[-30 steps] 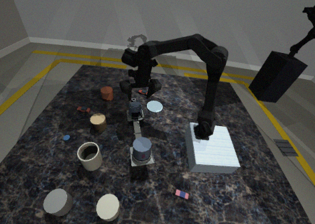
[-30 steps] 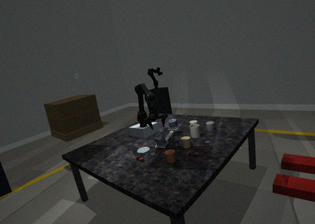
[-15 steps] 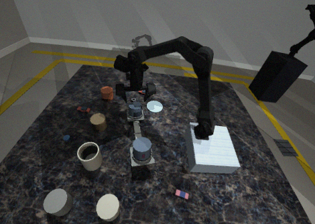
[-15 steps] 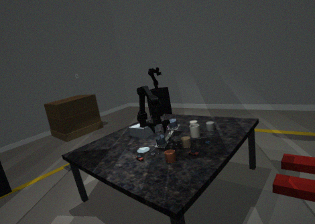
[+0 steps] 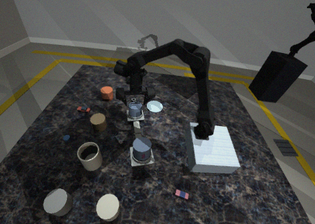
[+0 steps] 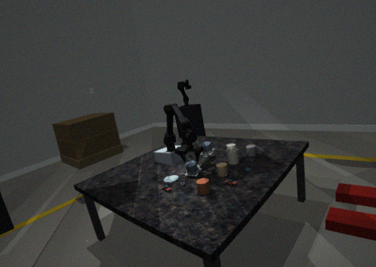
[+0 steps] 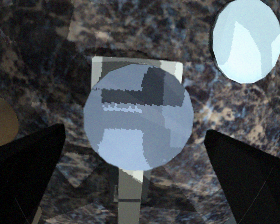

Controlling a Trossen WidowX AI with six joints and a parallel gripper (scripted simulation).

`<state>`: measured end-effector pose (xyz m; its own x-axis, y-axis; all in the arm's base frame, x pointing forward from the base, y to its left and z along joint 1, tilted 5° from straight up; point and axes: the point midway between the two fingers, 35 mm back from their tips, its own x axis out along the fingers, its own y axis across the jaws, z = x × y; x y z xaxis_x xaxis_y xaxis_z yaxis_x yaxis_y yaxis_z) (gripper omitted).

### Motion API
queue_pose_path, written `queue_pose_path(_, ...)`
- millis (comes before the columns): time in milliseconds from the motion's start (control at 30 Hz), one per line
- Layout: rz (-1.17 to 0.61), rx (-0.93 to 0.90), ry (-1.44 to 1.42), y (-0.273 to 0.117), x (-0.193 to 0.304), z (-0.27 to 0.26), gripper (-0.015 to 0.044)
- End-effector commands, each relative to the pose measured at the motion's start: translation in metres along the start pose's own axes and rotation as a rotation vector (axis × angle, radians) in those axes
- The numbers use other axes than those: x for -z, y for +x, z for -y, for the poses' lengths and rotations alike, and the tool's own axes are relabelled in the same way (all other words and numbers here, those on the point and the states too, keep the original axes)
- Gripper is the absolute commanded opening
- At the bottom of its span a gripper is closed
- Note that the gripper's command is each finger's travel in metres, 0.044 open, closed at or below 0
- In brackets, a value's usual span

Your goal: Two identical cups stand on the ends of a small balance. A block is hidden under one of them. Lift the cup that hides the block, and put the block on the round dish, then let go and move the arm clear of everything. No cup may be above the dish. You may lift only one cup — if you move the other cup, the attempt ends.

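Note:
One blue-grey cup (image 5: 135,110) (image 6: 191,168) (image 7: 137,117) stands on the far end of the balance (image 5: 137,131) (image 7: 129,207). The matching cup (image 5: 142,150) (image 6: 206,146) stands on the near end in the top view. Which end is lower I cannot tell. My gripper (image 5: 135,99) (image 7: 137,134) is open and empty. It points down over the far cup, with one finger out to each side of it in the wrist view. The pale round dish (image 5: 155,106) (image 6: 170,179) (image 7: 245,47) lies beside that cup, with nothing on it. No block shows on the balance; the cups hide what is under them.
A tan cylinder (image 5: 98,123) (image 6: 222,169) and an orange cylinder (image 5: 106,94) (image 6: 203,187) stand near the far cup. A beige mug (image 5: 92,162), grey cylinder (image 5: 58,202) and cream cylinder (image 5: 108,208) stand farther off. The white box (image 5: 218,153) is under my arm's base.

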<state>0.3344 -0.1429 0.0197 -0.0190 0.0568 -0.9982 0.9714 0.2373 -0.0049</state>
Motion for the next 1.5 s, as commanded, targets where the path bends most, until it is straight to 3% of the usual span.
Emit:
queue_pose_path(0, 0.002, 0.005, 0.003, 0.008, 0.0, 0.0, 0.044)
queue_pose_path(933, 0.001, 0.005, 0.003, 0.051, 0.0, 0.002, 0.044)
queue_pose_path(1067, 0.001, 0.005, 0.003, 0.051, 0.0, 0.002, 0.0335)
queue_pose_path(1300, 0.001, 0.005, 0.003, 0.051, 0.0, 0.002, 0.0288)
queue_pose_path(1467, 0.001, 0.005, 0.003, 0.049, 0.0, 0.001, 0.0157)
